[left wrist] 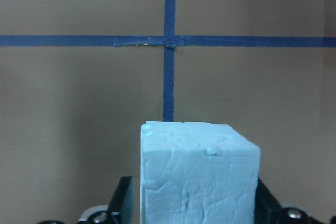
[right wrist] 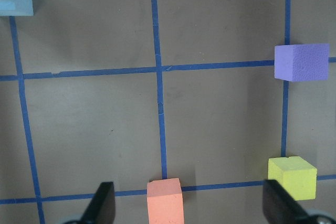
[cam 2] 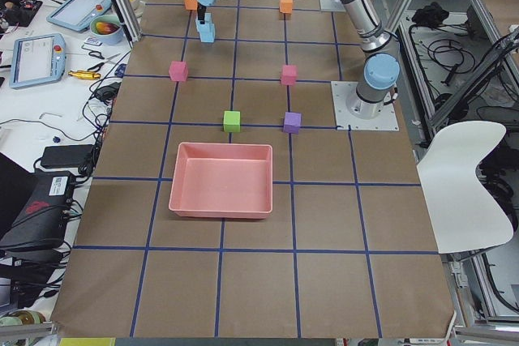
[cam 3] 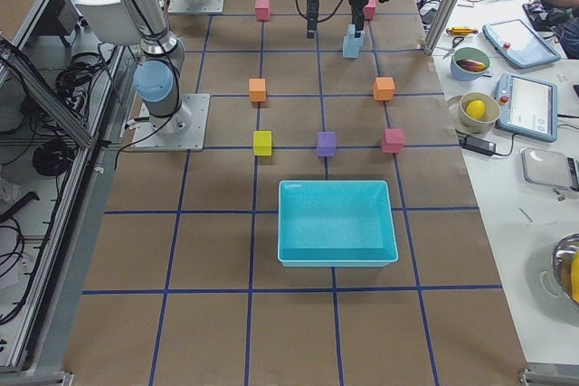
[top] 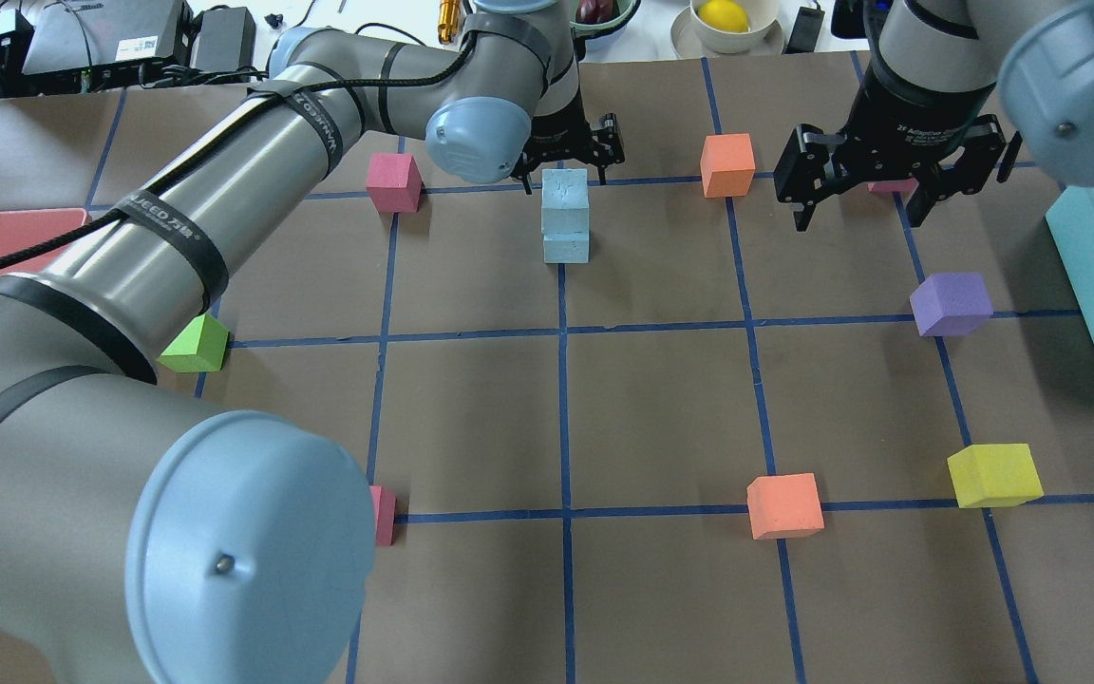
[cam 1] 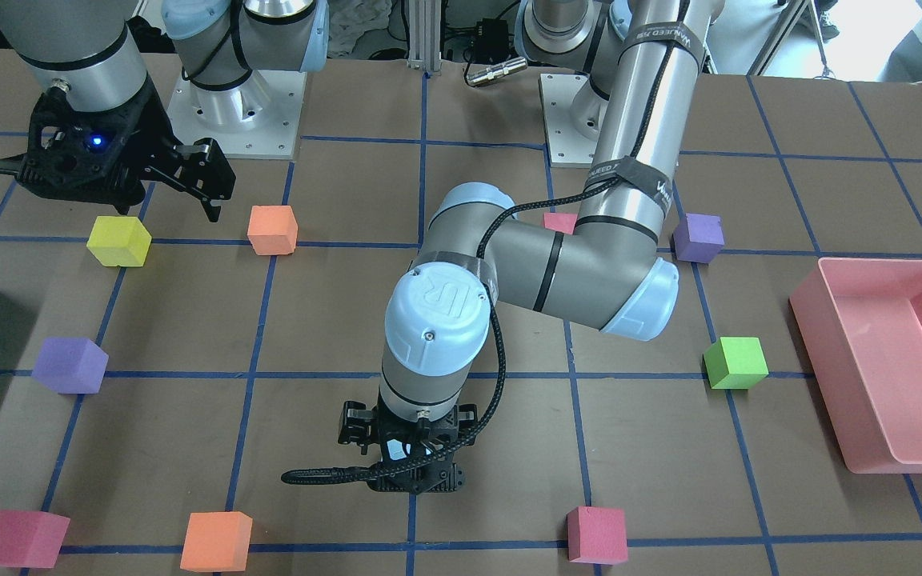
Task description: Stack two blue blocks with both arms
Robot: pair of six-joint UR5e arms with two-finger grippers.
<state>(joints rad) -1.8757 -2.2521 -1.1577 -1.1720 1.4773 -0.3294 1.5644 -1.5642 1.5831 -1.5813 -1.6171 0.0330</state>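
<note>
The 2 blue blocks stand as 1 stack, the upper block (top: pixel 565 193) squarely on the lower block (top: pixel 566 247). They sit on the middle tape line at the far side of the table (top: pixel 661 399), between a pink cube (top: pixel 393 182) and an orange cube (top: pixel 727 164). The left gripper (top: pixel 567 163) hangs at the upper block with 1 finger to each side. In the wrist view a thin gap shows on 1 side, so the fingers look spread rather than pinching, though the other side is too close to call. The right gripper (top: pixel 862 204) hovers well apart over bare table, fingers wide and nothing between them. The stacking looks all but done, and the risk lies in the retreat. A finger that drags on the soft foam while rising, or an arm that moves sideways before it clears the top, would likely tip the light upper block off, perhaps shoving the lower 1 too. A straight lift seems safest. The pink tray (cam 1: pixel 885 262) on the robot's left holds nothing, and the teal box (cam 3: pixel 336 258) on its right is likewise bare inside.
</note>
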